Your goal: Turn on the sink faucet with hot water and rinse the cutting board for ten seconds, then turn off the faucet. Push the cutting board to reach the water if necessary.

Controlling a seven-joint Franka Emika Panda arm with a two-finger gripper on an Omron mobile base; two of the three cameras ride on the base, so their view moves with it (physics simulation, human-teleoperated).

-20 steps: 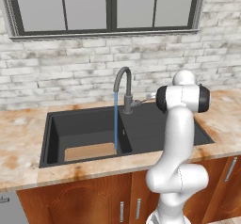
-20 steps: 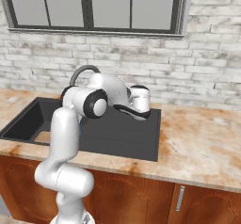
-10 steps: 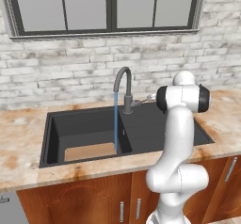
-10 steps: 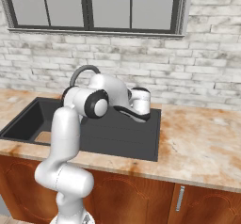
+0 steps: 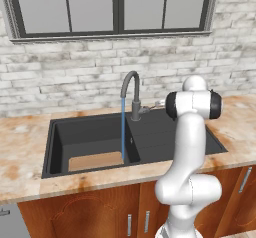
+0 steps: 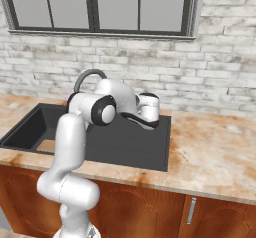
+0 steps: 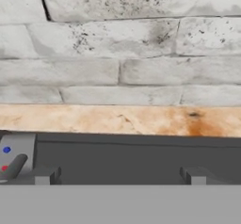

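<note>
The sink faucet (image 5: 131,93) is a dark gooseneck behind the black sink (image 5: 165,132). The water (image 5: 123,129) falls from it in a thin blue stream. The stream lands at the right end of the tan cutting board (image 5: 95,161), which lies flat on the basin floor. My gripper (image 7: 120,177) is open and holds nothing. It hovers over the draining side, just right of the faucet, and points at the brick wall. In the hand view the faucet base (image 7: 18,151), with its blue and red dots and its lever (image 7: 12,167), stands just left of the left fingertip (image 7: 44,176).
A mottled orange-beige countertop (image 5: 22,132) surrounds the sink, with a wide stretch to its right (image 6: 215,147). A whitewashed brick wall (image 7: 117,53) rises close behind, under a dark-framed window (image 5: 115,7). Wooden cabinet doors (image 6: 150,207) run below the counter.
</note>
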